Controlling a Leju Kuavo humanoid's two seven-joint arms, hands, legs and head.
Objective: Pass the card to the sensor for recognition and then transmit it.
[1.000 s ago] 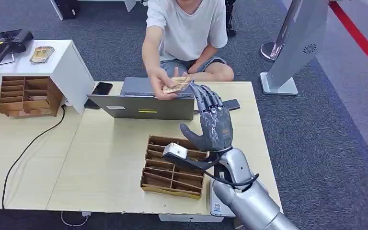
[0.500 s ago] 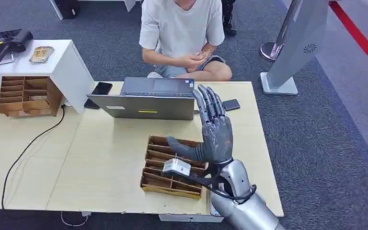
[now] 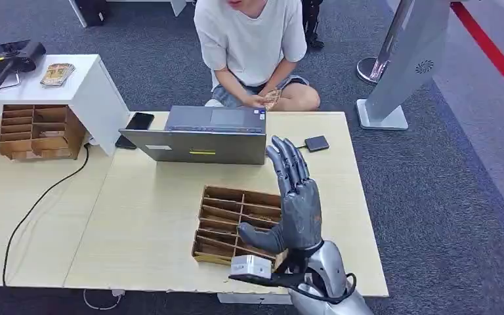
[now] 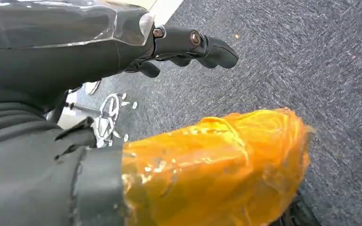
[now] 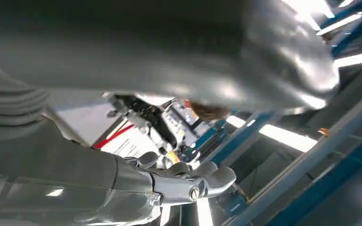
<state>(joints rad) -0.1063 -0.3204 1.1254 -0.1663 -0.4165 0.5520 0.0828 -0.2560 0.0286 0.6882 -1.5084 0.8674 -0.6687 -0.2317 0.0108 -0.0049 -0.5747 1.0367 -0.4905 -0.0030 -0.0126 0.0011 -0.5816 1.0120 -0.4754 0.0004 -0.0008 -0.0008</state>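
Note:
My right hand (image 3: 296, 200) stands upright with its fingers spread and nothing in it, above the near right part of the wooden organizer (image 3: 226, 216). Its pale fingers (image 5: 193, 181) are stretched out and empty in the right wrist view. The card (image 3: 271, 98) is in the hands of a person (image 3: 252, 39) who sits beyond the table's far edge. A small black sensor (image 3: 316, 143) lies on the table right of the laptop (image 3: 200, 134). My left hand (image 4: 188, 44) hangs over the grey carpet with loose fingers and holds nothing.
A black phone (image 3: 139, 121) lies left of the laptop. A white side table (image 3: 88, 85) carries a card stack (image 3: 56, 73), with a second wooden organizer (image 3: 39, 131) below it. A cable (image 3: 46, 190) runs across the left tabletop. A white stand (image 3: 403, 65) rises at the right.
The person took the card from my right hand's fingertips and drew it back to their lap. My right hand, now empty, pulled back toward me and higher over the organizer.

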